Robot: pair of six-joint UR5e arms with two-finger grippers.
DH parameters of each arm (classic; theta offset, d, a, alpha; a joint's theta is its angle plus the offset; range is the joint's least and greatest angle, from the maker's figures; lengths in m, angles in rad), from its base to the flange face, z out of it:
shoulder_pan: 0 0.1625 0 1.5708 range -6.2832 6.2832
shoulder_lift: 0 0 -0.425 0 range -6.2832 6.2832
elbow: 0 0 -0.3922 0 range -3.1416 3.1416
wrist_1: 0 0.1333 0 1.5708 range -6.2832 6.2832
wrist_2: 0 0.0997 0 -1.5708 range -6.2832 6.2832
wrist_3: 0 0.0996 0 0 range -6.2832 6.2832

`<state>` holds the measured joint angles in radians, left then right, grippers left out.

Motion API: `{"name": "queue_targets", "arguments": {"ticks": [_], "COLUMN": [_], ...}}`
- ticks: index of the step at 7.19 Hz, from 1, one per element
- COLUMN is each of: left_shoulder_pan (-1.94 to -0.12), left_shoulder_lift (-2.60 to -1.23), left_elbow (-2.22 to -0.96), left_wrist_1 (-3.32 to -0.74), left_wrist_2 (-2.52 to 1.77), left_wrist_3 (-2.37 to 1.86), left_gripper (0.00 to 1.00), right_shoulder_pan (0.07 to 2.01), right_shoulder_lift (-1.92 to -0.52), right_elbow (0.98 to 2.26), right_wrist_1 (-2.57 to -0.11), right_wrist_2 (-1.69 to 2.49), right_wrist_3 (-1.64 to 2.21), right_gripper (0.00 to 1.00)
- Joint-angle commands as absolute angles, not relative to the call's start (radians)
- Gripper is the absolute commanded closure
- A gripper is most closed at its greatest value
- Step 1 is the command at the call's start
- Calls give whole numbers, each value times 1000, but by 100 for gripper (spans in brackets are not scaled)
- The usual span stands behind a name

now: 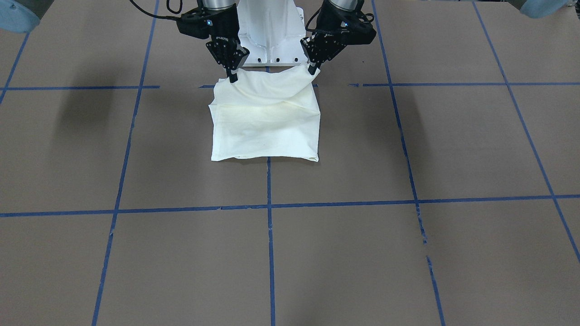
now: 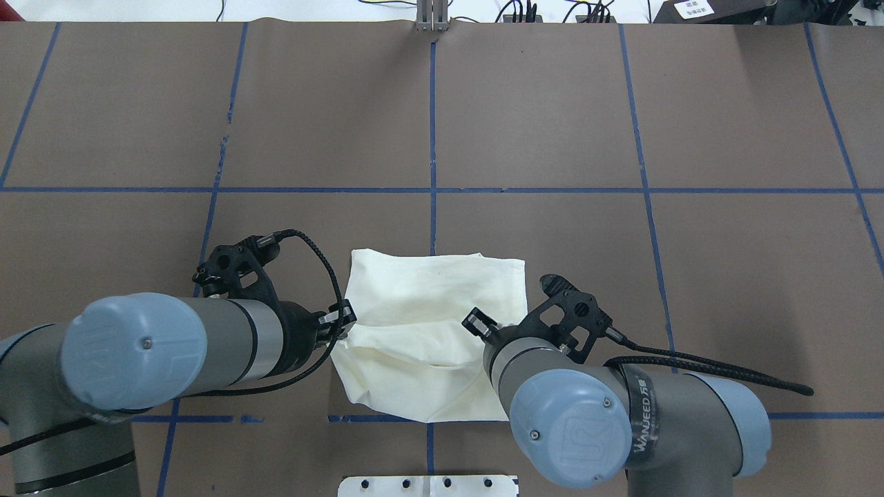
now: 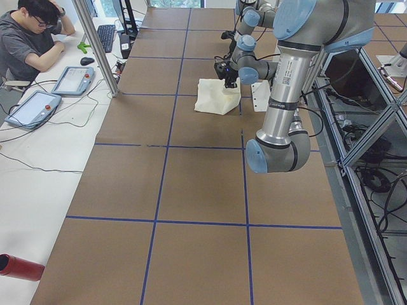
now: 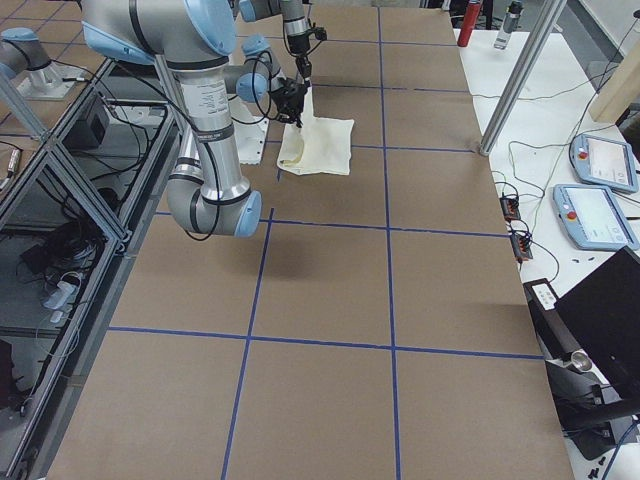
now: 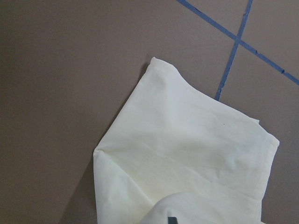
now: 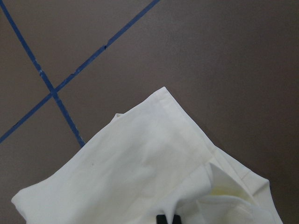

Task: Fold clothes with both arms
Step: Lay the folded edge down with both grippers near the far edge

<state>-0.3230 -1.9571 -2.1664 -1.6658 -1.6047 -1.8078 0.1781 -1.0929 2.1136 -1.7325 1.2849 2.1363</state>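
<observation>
Exterior front-facing: my left pincer point(image 1: 312, 69) and right pincer point(image 1: 233, 76) clench T-shirt point(image 1: 267, 127) corners; uneven pulling could skew the fold.

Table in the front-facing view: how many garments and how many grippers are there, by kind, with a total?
1 shirt, cream, folded
2 grippers: left gripper and right gripper, each pinching a corner of the shirt
Total: 3

Clock taken from overhead, 12 = away from robot. T-shirt point(image 2: 428, 304) on table point(image 2: 621, 124) at 6 o'clock, straddling centre tape line point(image 2: 432, 138). Left gripper point(image 1: 312, 69) at its 8 o'clock corner, right gripper point(image 1: 232, 77) at its 4 o'clock corner. Pedestal base point(image 1: 272, 31) at 6, just beyond it.
</observation>
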Motion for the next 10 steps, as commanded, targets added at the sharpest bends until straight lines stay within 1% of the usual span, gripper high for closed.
{"name": "queue_targets", "arguments": {"ticks": [1, 2, 3, 4, 5, 10], "left_shoulder_pan": [-354, -368, -380, -380, -380, -396], "left_shoulder_lift": [-2029, -2032, -2033, -2033, -2033, -2045], "left_elbow": [-2036, -1993, -1961, -1938, -1936, -1911], "left_wrist_1": [-1699, -1732, -1749, -1770, -1770, -1775], "left_wrist_2": [-1605, -1605, -1586, -1571, -1571, -1569], "left_wrist_3": [-1793, -1772, -1758, -1758, -1756, -1734], "left_gripper": [100, 100, 100, 100, 100, 100], "right_shoulder_pan": [231, 244, 262, 274, 293, 325], "right_shoulder_lift": [-1092, -1092, -1092, -1092, -1092, -1071], "right_elbow": [2031, 2002, 1958, 1903, 1876, 1865], "right_wrist_1": [-1684, -1683, -1625, -1552, -1528, -1528], "right_wrist_2": [1289, 1289, 1289, 1289, 1290, 1305], "right_wrist_3": [2109, 2099, 2097, 2073, 2068, 2036], "right_gripper": [100, 100, 100, 100, 100, 100]}}
